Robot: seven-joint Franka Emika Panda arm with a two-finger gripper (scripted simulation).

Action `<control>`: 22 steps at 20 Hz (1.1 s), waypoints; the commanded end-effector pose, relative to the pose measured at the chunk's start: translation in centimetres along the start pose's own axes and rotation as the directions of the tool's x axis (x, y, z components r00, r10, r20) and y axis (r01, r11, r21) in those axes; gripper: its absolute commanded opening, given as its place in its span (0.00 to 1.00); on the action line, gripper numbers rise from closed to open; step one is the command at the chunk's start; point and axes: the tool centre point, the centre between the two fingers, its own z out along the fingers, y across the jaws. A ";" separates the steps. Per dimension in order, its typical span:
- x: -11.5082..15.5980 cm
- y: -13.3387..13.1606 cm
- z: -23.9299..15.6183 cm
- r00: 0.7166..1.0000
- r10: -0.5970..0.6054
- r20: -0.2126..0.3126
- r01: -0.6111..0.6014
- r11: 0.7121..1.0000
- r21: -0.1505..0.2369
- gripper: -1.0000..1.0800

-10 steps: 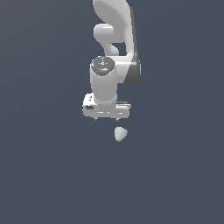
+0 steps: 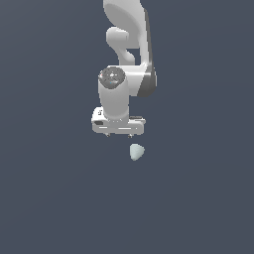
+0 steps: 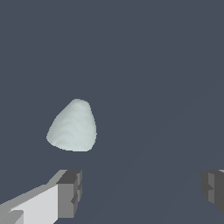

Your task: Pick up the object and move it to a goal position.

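The object (image 2: pixel 136 152) is a small pale mint-white rounded lump with a blunt point, lying on the dark grey floor. In the exterior view my gripper (image 2: pixel 119 135) hangs from the white arm just above it and slightly toward that view's left. In the wrist view the object (image 3: pixel 73 127) lies apart from the two dark fingertips (image 3: pixel 70 192), outside the gap between them. The gripper (image 3: pixel 142 189) is open and empty, its jaws spread far wider than the object.
A plain dark grey surface (image 2: pixel 198 198) fills both views. The white arm (image 2: pixel 126 59) rises above the gripper. No other objects show.
The arm and object sit in nearly the same places as half a second ago; any motion is very slight.
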 end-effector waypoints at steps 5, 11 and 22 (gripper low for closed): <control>0.0 0.1 0.1 1.000 0.003 0.001 -0.003 1.000 0.002 0.96; 0.4 -0.8 0.8 0.999 0.036 -0.005 -0.036 0.999 -0.001 0.96; 1.9 -4.8 3.3 0.985 0.169 -0.034 -0.170 0.986 -0.004 0.96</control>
